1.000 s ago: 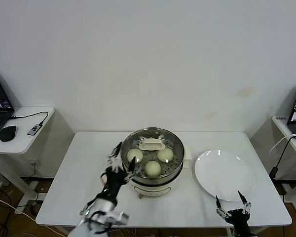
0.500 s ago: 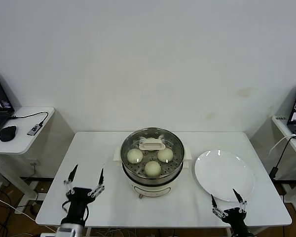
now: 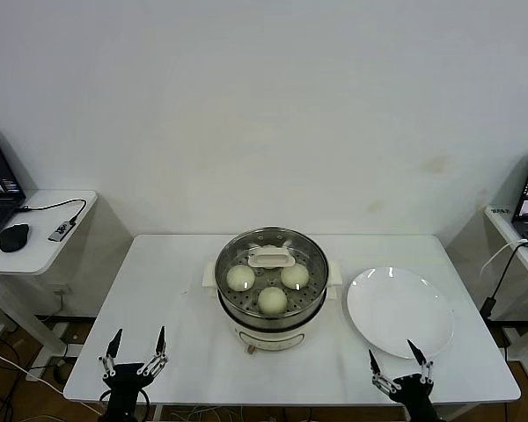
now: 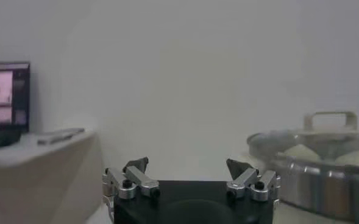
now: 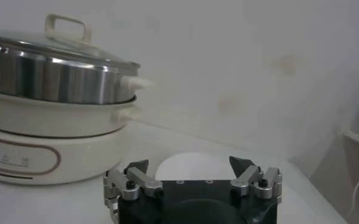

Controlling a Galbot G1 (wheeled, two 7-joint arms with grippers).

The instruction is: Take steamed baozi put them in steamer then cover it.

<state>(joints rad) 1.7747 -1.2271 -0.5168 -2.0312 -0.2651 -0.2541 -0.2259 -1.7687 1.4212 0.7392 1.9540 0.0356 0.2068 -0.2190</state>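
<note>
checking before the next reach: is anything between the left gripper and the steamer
Nothing visible: only bare table lies between the open left gripper, at the near edge, and the steamer, already lidded.

White rectangular table [image 3: 176,290] set against a pale wall. At its centre, the steamer [image 3: 272,283]: a shiny steel pot on a cream-white electric base with side handles, standing directly on the tabletop. Just beside it toward the right end, close but not touching, a flat round white plate [image 3: 399,311], lying bare about midway between the front and back edges. Nothing more resting on the surface as far as can be seen from the head view.
</note>
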